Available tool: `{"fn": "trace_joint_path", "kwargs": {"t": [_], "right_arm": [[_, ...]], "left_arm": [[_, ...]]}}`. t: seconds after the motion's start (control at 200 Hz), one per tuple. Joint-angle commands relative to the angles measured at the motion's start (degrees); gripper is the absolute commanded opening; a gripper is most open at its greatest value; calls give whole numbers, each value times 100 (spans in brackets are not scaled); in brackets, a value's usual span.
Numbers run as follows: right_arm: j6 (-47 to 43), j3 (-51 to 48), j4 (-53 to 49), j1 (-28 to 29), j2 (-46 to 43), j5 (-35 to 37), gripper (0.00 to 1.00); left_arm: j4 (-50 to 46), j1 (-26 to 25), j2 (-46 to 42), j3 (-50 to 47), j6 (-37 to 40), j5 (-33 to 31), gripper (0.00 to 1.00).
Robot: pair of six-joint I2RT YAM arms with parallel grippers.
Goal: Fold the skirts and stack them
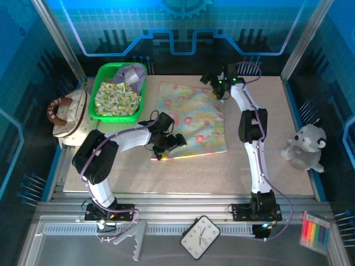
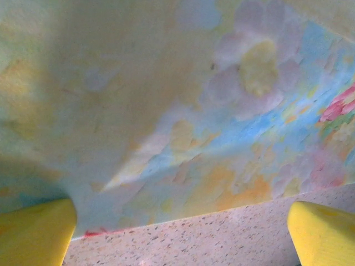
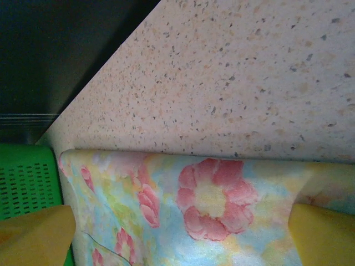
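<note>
light: bright on table, blue glow at back | left wrist view: soft blur | shadows: faint

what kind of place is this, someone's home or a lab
Most likely a robot lab or demo cell, not a home: two robot arms bolted to an aluminium rail, blue printed panels walling the speckled table, and props like a plush toy.

Green basket (image 1: 95,94) upper left, cream handbag (image 1: 69,113) just left of it. White plush toy (image 1: 305,147) at right edge of speckled table (image 1: 222,172). Clock (image 1: 200,237) bottom centre, grey clip (image 1: 131,237) left of it, coloured markers (image 1: 314,231) bottom right.
</note>
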Motion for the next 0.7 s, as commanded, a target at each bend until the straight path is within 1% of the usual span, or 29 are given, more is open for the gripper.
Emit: {"fn": "trace_joint_path", "kwargs": {"t": [0.0, 0.105, 0.195, 0.285, 0.3, 0.405, 0.43, 0.51, 0.58, 0.665, 0.695], "right_arm": [[167, 38, -408, 12, 98, 214, 100], [-214, -196, -567, 12, -405, 372, 100], [-553, -1004, -440, 17, -1237, 539, 100], [-781, -2318, -108, 9, -2232, 691, 100], [-810, -2556, -48, 12, -2506, 713, 100], [-897, -4349, 443, -1, -3858, 894, 100], [-882, -4858, 542, -8, -4166, 924, 100], [-838, -5989, 766, -65, -5167, 998, 100], [-859, -6994, 775, -82, -5979, 1126, 100], [-822, -7871, 463, -121, -6807, 1292, 99], [-752, -8175, 365, -136, -7081, 1331, 99]], "left_arm": [[-372, 11, -289, 142, 176, 178, 99], [-515, 13, -618, 183, 222, 86, 99], [-563, 7, -984, 144, 218, -18, 99], [-676, 24, -1321, 52, 123, -211, 99], [-699, 32, -1375, 25, 86, -262, 99], [-801, 91, -1908, -362, -300, -625, 99], [-830, 135, -2049, -486, -407, -679, 99], [-1008, 373, -2520, -909, -764, -808, 99], [-1022, 613, -2920, -1407, -1126, -729, 99], [-906, 788, -3323, -1968, -1475, -651, 99], [-857, 825, -3418, -2112, -1582, -634, 98]]}}
